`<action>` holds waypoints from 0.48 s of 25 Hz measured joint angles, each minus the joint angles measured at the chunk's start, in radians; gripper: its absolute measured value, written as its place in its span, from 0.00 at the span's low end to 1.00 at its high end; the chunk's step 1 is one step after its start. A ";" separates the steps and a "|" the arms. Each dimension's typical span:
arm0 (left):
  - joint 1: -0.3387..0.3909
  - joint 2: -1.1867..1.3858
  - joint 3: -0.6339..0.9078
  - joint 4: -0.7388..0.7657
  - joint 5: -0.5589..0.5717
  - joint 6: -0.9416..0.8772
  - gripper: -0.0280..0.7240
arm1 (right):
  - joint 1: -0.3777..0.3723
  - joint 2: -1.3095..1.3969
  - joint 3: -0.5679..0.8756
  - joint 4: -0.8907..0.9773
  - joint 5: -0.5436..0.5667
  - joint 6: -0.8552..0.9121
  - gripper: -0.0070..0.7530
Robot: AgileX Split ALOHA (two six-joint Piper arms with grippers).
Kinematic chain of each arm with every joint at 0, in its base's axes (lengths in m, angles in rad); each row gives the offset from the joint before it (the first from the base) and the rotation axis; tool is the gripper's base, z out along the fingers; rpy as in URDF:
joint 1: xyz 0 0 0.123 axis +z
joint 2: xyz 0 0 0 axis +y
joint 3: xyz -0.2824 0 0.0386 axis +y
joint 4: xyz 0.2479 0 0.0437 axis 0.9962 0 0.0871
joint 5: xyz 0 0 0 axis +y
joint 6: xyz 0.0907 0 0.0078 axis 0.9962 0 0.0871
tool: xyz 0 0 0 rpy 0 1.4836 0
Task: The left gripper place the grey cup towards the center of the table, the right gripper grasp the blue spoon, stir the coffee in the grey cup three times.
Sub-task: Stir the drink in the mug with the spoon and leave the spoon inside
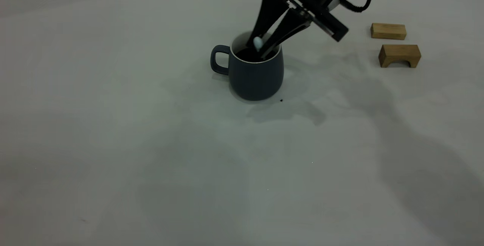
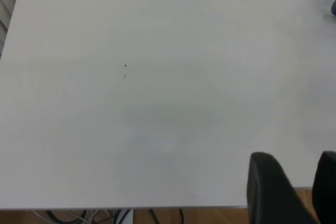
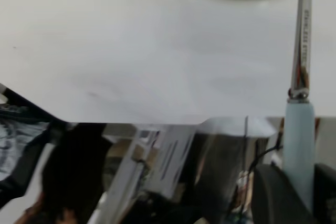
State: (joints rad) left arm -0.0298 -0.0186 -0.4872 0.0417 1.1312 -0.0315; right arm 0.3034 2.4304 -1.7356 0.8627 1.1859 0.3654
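The grey cup (image 1: 251,75) stands upright on the table (image 1: 151,144), a little back of the middle, its handle pointing to the left. Dark coffee (image 1: 246,54) shows inside its white rim. My right gripper (image 1: 258,50) comes down from the upper right, with its fingertips at the cup's mouth. It is shut on the blue spoon (image 1: 258,42). In the right wrist view the spoon's pale blue handle (image 3: 299,140) sits between the right gripper's (image 3: 300,184) dark fingers, and the metal neck runs away from them. The spoon's bowl is hidden. My left gripper (image 2: 303,184) hangs open near a table edge, holding nothing.
Two tan wooden blocks lie at the back right: a flat block (image 1: 388,31) and an arched block (image 1: 399,55). A small dark speck (image 1: 281,100) lies beside the cup's base.
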 joint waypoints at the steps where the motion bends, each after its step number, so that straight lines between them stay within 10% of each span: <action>1: 0.000 0.000 0.000 0.000 0.000 0.000 0.40 | -0.001 0.000 0.000 -0.010 0.000 -0.015 0.19; 12: 0.000 0.000 0.000 0.000 0.000 0.000 0.40 | -0.001 0.000 0.000 -0.071 -0.005 -0.064 0.27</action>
State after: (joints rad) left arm -0.0298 -0.0186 -0.4872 0.0417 1.1312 -0.0315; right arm 0.3021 2.4304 -1.7356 0.7919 1.1812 0.3012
